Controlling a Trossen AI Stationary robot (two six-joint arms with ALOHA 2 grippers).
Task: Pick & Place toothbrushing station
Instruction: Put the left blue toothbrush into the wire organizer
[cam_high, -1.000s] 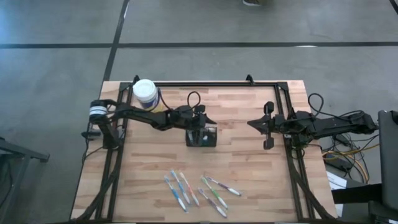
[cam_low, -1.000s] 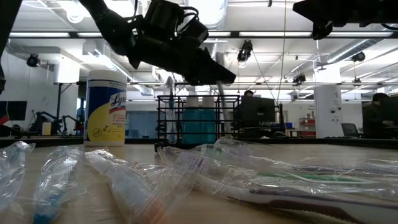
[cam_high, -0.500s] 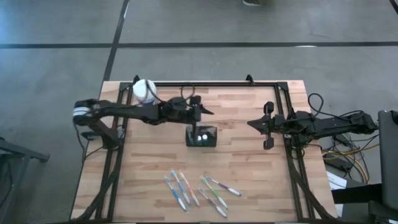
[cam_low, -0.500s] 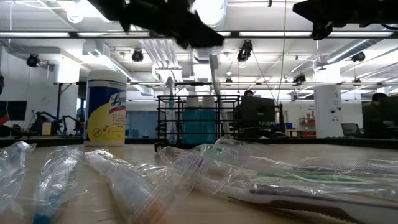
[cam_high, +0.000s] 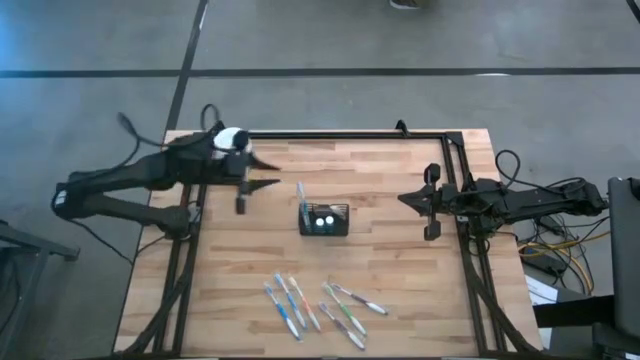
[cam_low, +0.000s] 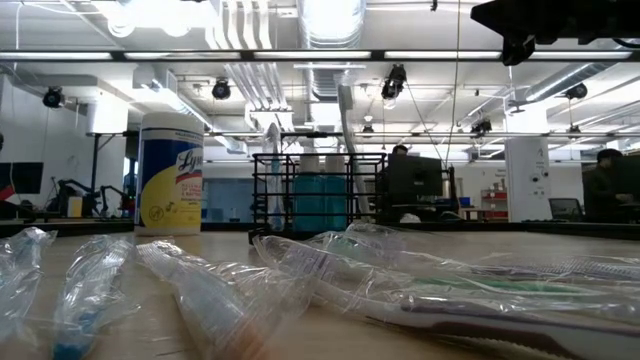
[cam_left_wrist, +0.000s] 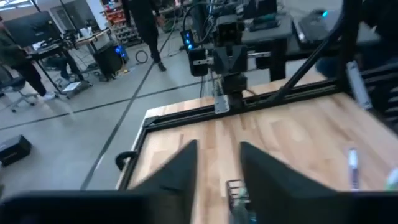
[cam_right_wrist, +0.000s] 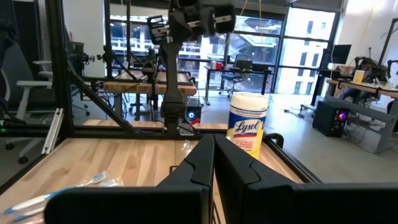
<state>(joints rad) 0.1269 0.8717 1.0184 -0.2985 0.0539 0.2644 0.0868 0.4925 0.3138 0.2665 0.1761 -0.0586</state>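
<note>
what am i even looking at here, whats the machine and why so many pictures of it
It is a robot with two dark arms at a wooden table, filmed by four cameras at once. One camera looks straight down, one sits at table height, and one rides on each wrist.

The left gripper hangs near the table's left edge, fingers apart, holding nothing. The right gripper waits at the right side, fingers shut and empty.

On the table: a small black mesh holder in the middle with a toothbrush leaning out of it, wrapped toothbrushes near the front edge, and a yellow wipes canister at the back left corner.
</note>
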